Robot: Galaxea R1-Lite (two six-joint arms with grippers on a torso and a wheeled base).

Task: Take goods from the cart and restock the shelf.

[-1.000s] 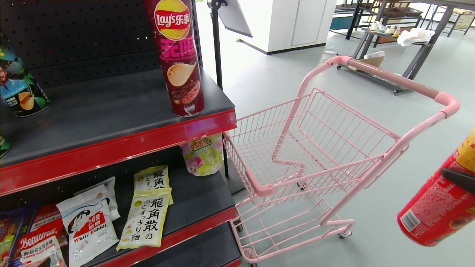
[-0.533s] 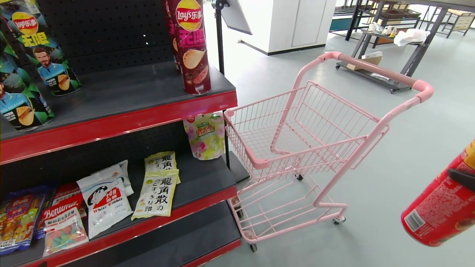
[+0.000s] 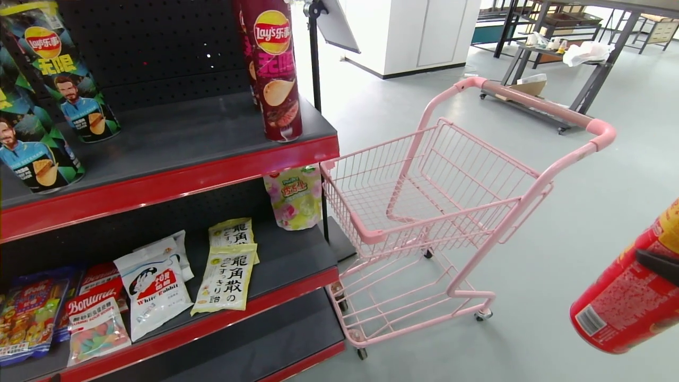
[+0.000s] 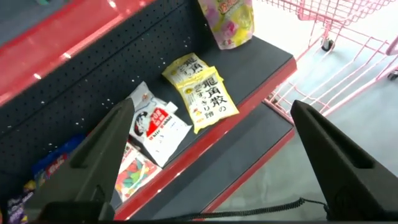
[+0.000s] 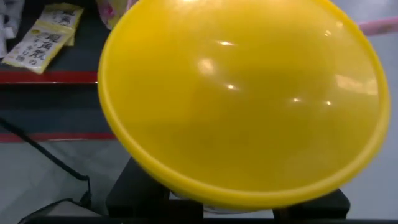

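At nine o'clock in the head view, the shelf [image 3: 175, 138]: dark boards edged in red, pegboard behind. Just beside it toward three o'clock, the pink wire cart [image 3: 366, 233], front rim close to the shelf's end, handle out at one o'clock, wheels on the grey floor [image 3: 557, 329]. Low at four o'clock, by the edge of the view, the red can [image 3: 620, 305], tilted with its base down toward six o'clock, well apart from both shelf and cart. Clenched round it, the right hand [image 3: 658, 263], one black finger across the can's side. Close up in the right wrist view, the can's yellow lid [image 5: 242, 93], dark parts of the hand beneath it. On the upper board near twelve o'clock, a tall maroon chip can [image 3: 276, 74], upright by the front edge. At ten o'clock on the same board, two green chip cans [image 3: 32, 148], also upright. On the lower board around seven o'clock, a white bag [image 3: 154, 289], two overlapping yellow packets [image 3: 225, 278] just beside it, and coloured candy bags [image 3: 95, 323] toward eight o'clock. At that board's cart-side end, a flowered pouch [image 3: 292, 199]. In the left wrist view, the left hand [image 4: 211, 104], released, fingers spread wide, above the lower board and its packets.
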